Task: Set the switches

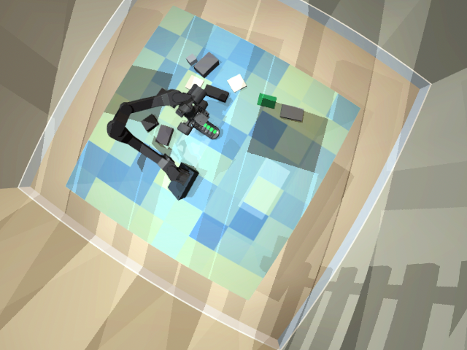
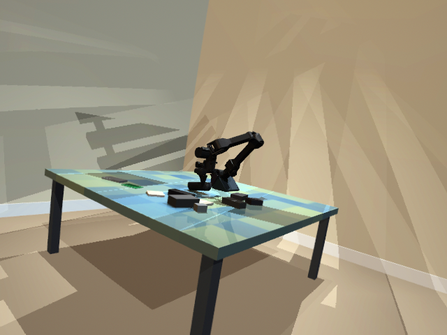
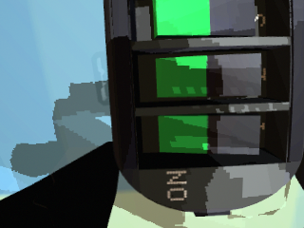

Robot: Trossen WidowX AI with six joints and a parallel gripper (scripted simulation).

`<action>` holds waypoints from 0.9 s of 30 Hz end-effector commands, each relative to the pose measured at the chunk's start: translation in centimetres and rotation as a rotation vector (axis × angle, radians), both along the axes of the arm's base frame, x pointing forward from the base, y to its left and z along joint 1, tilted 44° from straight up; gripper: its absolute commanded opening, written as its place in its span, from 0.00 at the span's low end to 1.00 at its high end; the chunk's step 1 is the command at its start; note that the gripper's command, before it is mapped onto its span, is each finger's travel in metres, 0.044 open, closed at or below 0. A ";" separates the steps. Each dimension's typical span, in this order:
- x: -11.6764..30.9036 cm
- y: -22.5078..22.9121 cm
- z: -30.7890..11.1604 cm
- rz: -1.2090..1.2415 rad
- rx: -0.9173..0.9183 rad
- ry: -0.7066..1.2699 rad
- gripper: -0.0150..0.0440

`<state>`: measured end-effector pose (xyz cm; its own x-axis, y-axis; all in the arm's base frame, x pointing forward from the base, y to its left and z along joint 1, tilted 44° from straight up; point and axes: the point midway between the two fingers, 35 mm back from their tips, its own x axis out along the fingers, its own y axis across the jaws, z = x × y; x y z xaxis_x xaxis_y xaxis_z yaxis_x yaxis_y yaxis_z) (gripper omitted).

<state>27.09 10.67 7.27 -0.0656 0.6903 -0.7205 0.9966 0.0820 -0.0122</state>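
The dark grey controller unit [image 1: 216, 134] [image 2: 194, 185] [image 3: 147, 180] lies level, low at the bench top. Whether its base touches the bench cannot be told. Its switch side faces up to the wrist camera. Three rocker switches show in the wrist view, each green on the left and grey on the right, with "ON" printed below the green side. Which ends are pressed down is hard to tell. The other switches are partly covered or out of view, and the label is hidden underneath. My gripper [image 1: 198, 119] [image 2: 204, 180] [image 3: 201, 146] is shut on the unit, one finger at each side.
A dark box [image 1: 206, 63] [image 2: 183, 200], a small grey cube [image 1: 191, 58] [image 2: 200, 207] and a black block [image 1: 217, 93] lie behind the gripper. Dark blocks [image 1: 149, 122] [image 1: 164, 135] lie beside the arm. A cream tile [image 1: 236, 82] [image 2: 155, 193], green block [image 1: 267, 100] and grey block [image 1: 292, 113] lie farther off.
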 end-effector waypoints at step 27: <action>-0.3 1.6 -1.3 -0.005 0.000 0.009 0.83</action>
